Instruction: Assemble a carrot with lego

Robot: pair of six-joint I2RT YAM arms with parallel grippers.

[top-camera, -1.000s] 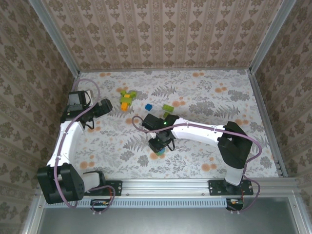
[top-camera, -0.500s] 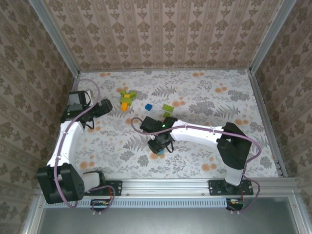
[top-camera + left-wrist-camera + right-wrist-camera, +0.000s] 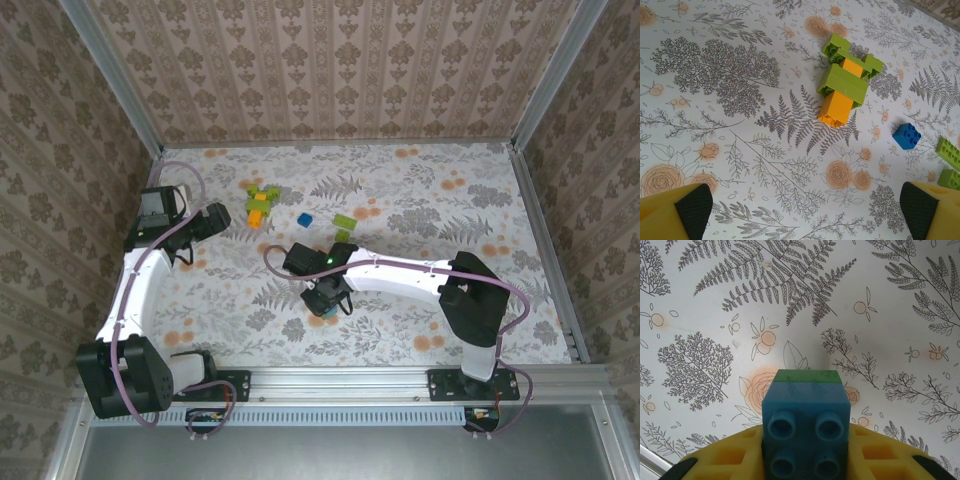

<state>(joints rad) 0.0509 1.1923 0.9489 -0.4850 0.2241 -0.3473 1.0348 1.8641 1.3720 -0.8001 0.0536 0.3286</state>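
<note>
My right gripper [image 3: 805, 455] is shut on a blue lego brick [image 3: 805, 432] with a green brick stuck under it, its four studs facing the camera; from above that gripper [image 3: 325, 300] hangs over the middle of the table. A joined cluster of light green and orange lego [image 3: 845, 80] lies at the back left, also seen from above as the cluster [image 3: 259, 203]. A loose blue brick [image 3: 906, 135] and light green bricks [image 3: 950, 152] lie to its right. My left gripper [image 3: 805, 215] hovers open above the bare cloth near the cluster, nothing between its fingers.
A flower-patterned cloth [image 3: 420, 200] covers the table, boxed in by patterned walls and metal rails [image 3: 545, 215]. The loose blue brick [image 3: 304, 220] and a light green brick [image 3: 343, 221] sit just behind the right arm.
The right gripper has shifted slightly left and down with the blue brick in it. The left arm has stayed still.
</note>
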